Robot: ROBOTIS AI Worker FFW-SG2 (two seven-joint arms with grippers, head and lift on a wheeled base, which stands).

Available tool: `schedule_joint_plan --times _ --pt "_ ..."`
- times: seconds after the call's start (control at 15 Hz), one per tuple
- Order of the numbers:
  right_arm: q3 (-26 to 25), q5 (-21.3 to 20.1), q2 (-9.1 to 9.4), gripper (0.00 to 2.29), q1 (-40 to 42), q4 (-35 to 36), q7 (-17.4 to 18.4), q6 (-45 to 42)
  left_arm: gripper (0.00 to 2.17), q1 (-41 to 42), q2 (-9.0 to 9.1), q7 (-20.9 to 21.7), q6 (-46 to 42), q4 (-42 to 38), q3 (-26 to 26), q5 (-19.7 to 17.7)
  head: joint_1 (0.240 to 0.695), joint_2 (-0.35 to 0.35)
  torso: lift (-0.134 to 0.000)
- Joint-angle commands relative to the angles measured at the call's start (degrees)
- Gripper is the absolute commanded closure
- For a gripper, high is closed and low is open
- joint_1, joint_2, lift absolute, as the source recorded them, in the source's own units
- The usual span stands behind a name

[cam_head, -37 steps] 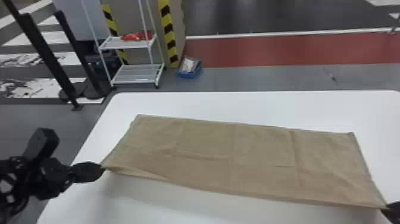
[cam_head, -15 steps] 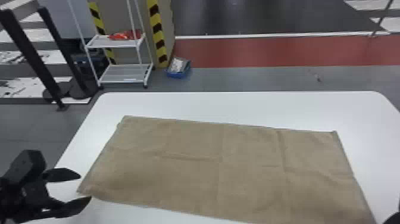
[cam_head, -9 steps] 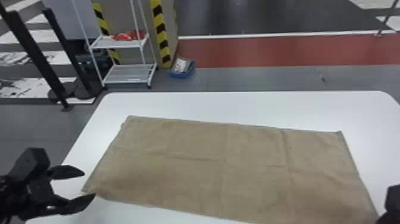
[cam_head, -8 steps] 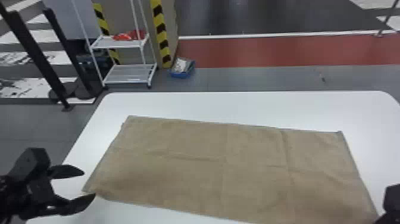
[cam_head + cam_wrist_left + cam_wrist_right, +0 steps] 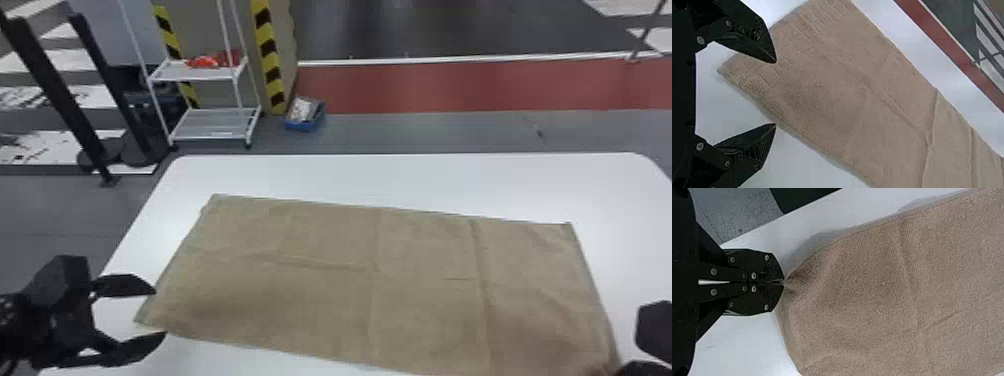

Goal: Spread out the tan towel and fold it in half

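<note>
The tan towel (image 5: pixel 330 280) lies spread as a long rectangle on the white table, with light creases across it. At its near left corner is my left gripper (image 5: pixel 160 312), open, fingers apart. In the left wrist view the left gripper (image 5: pixel 776 93) has the towel (image 5: pixel 828 90) beyond its fingertips, nothing pinched. My right gripper (image 5: pixel 631 366) is at the near right corner, partly cut off by the edge. In the right wrist view the right gripper (image 5: pixel 783 282) is shut on a corner of the towel (image 5: pixel 867 290), which gathers into puckers at the fingertips.
The white table (image 5: pixel 400 175) extends past the towel's far edge. Beyond it on the floor stand a white shelf rack (image 5: pixel 215 122), a blue box (image 5: pixel 305 120) and dark posts (image 5: pixel 55 90) at the left.
My left gripper was shut at the near left corner and has opened, letting the towel go. The towel's near edge has come down closer to the view's bottom. The view itself has shifted slightly.
</note>
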State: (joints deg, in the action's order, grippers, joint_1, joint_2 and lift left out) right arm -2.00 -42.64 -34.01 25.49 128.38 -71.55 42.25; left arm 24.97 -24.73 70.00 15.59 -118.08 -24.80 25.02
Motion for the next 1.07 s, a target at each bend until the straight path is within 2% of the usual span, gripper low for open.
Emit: schedule_joint_plan --times 0.0,0.13,0.33,0.4,0.47,0.93,1.0 --pt "-0.1 0.1 0.17 1.62 0.5 1.0 0.0 0.3 0.41 0.0 -1.46 1.6 -1.6 -1.4 1.6 4.6 0.695 0.087 -0.124" --pt "-0.3 0.1 0.34 1.62 0.9 1.4 0.0 0.4 0.41 -1.2 -3.75 1.8 -1.6 -1.0 4.4 11.5 0.695 0.086 -0.124" --pt "-0.5 0.1 0.61 1.62 1.8 2.7 0.0 0.8 0.41 -3.4 -5.95 1.4 -1.7 3.1 7.6 16.8 0.695 0.106 -0.124" --pt "-0.6 0.1 0.61 1.62 1.8 2.8 0.0 1.1 0.47 -4.3 -6.12 1.5 -2.1 4.6 8.2 17.6 0.695 0.129 -0.124" --pt "-0.7 0.1 0.61 1.62 1.8 3.1 0.0 1.3 0.63 -4.6 -6.39 1.6 -2.3 5.3 8.4 17.8 0.695 0.138 -0.124" --pt "-1.5 0.1 0.87 1.62 2.5 4.8 -0.3 3.2 0.64 -5.6 -8.23 0.3 -4.6 9.2 9.1 20.2 0.695 0.174 -0.124" --pt "-1.8 0.1 0.87 1.62 2.7 5.0 -0.3 3.2 0.73 -5.7 -8.41 0.2 -4.7 9.8 9.2 20.9 0.695 0.178 -0.124"
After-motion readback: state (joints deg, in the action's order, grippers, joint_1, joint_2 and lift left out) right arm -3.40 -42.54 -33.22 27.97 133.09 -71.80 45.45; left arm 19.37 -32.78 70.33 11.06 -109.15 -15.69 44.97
